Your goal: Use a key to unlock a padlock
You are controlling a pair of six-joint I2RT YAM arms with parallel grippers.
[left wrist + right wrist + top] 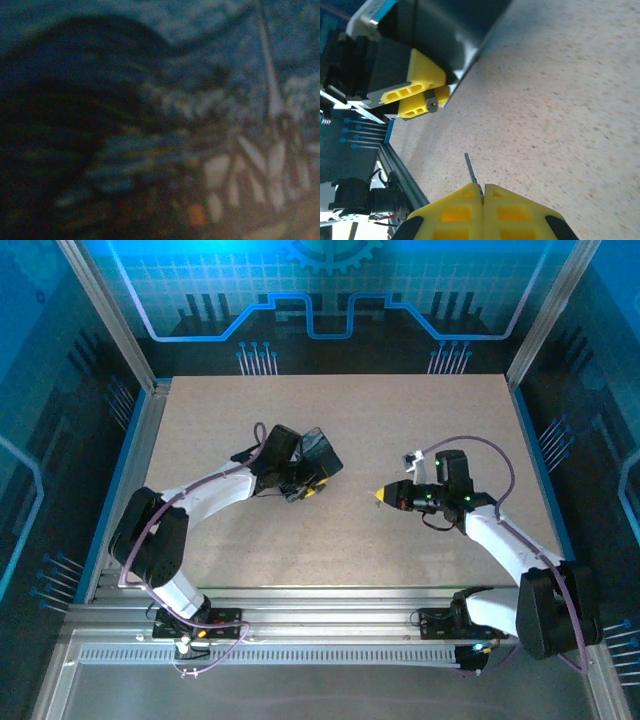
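In the right wrist view my right gripper (482,186) is shut on the key (470,167), whose thin grey blade sticks out ahead of the yellow fingertips. Across the table, the left gripper (424,98) has its yellow fingers closed around a dark glossy block, the padlock (431,103), with its end face turned toward the key. A gap of bare table separates key and padlock. From above, the left gripper (308,489) sits left of centre and the right gripper (382,496) points at it from the right. The left wrist view is too blurred to read.
The dark blue block in the left gripper is the padlock itself, and its side (450,30) is glossy. The speckled tabletop (400,410) is bounded by silver metal rails (140,440) and wide open between the arms.
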